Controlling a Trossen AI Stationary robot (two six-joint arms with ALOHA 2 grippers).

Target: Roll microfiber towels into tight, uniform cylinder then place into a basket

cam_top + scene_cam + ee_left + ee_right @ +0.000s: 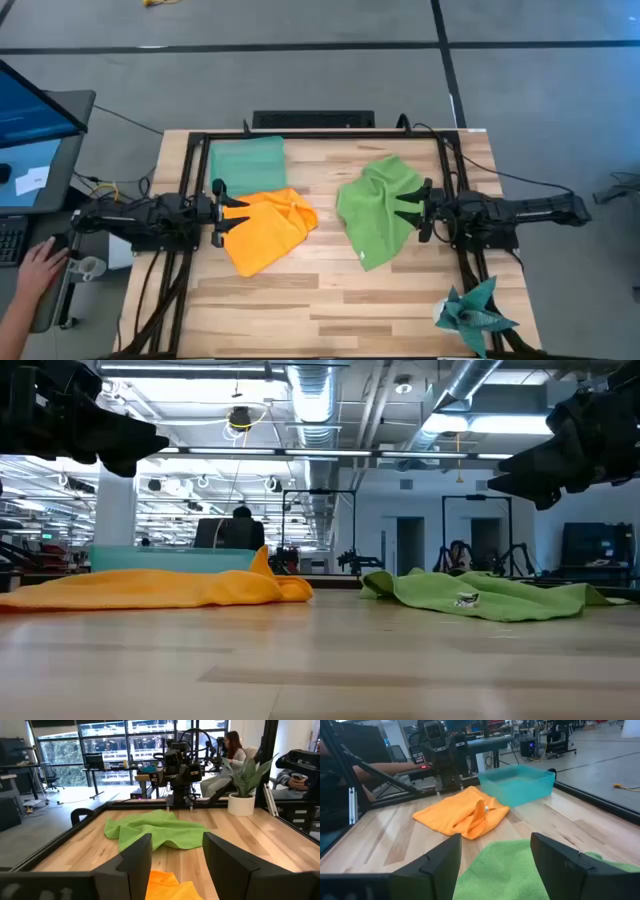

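An orange towel lies crumpled on the left half of the table, partly folded over itself. A lime green towel lies rumpled on the right half. The teal basket stands at the far left, behind the orange towel. My left gripper hovers open above the orange towel's left edge, fingers level and pointing to the table's right. My right gripper hovers open above the green towel's right part, pointing to the table's left. In the low view both grippers hang well above the cloths.
A spiky teal star-shaped object sits at the near right corner. A black frame runs along the table's far edge and sides. A person's hand rests beside the table's left. Bare wood lies along the near edge.
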